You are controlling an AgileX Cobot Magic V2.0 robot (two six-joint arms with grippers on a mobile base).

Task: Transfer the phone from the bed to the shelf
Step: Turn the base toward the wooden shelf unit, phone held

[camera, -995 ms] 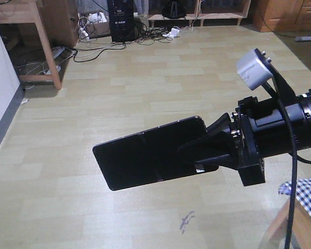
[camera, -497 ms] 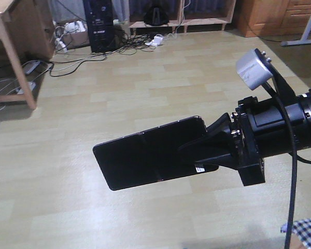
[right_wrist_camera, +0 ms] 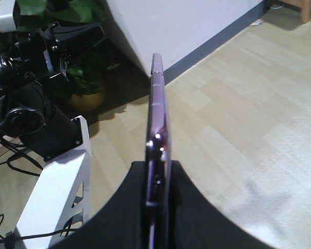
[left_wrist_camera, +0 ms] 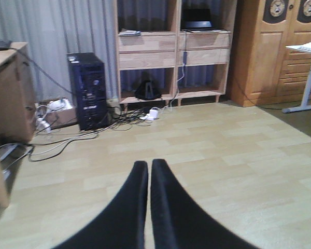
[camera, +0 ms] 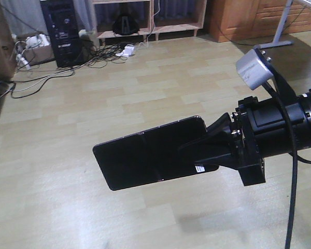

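Front view, far left: a black computer tower stood on the floor with a tangle of cables beside it. Just right of it, against the back wall, stood the shelf, a light wooden unit with open compartments.

Centre: the phone was in the air above the floor, tilted, glossy black face toward the front camera with the middle crease visible. It was well apart from the shelf.

Right: the right gripper was clamped on the phone's right-hand end, and a small white sticker showed at the finger. The right wrist view showed the phone edge-on, its pinkish edge pinched between the two black fingers.

Left wrist view: the left gripper had its fingers drawn together to a thin slit, with nothing between them. It faced the shelf, with a wooden cabinet to the right.
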